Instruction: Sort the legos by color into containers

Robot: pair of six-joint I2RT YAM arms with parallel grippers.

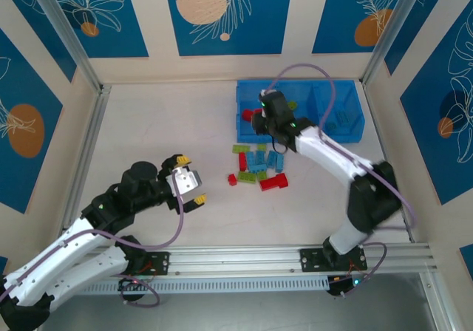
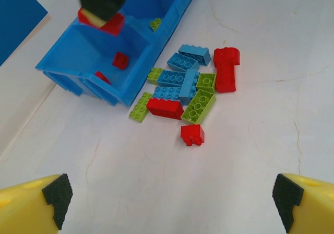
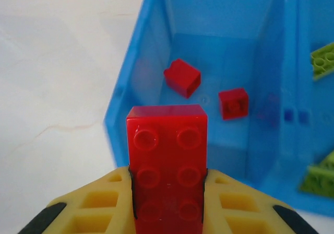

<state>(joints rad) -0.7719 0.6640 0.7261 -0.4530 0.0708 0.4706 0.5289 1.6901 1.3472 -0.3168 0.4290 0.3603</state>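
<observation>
My right gripper (image 3: pixel 167 180) is shut on a red lego brick (image 3: pixel 167 155) and holds it over the left compartment of the blue tray (image 3: pixel 128 95). Two red bricks (image 3: pixel 182 77) lie on that compartment's floor. From above, the right gripper (image 1: pixel 256 115) hangs at the tray's left end (image 1: pixel 240 133). A loose pile of red, lime green and light blue legos (image 1: pixel 257 165) lies on the table in front of the tray. My left gripper (image 1: pixel 191 179) stands open and empty, well left of the pile (image 2: pixel 185 88).
Lime green bricks (image 3: pixel 323 59) lie in the middle compartment. A single small red brick (image 2: pixel 192 134) sits nearest the left gripper (image 2: pixel 172 208), and a long red one (image 2: pixel 226 69) lies at the pile's right side. Lime green bricks lie between them.
</observation>
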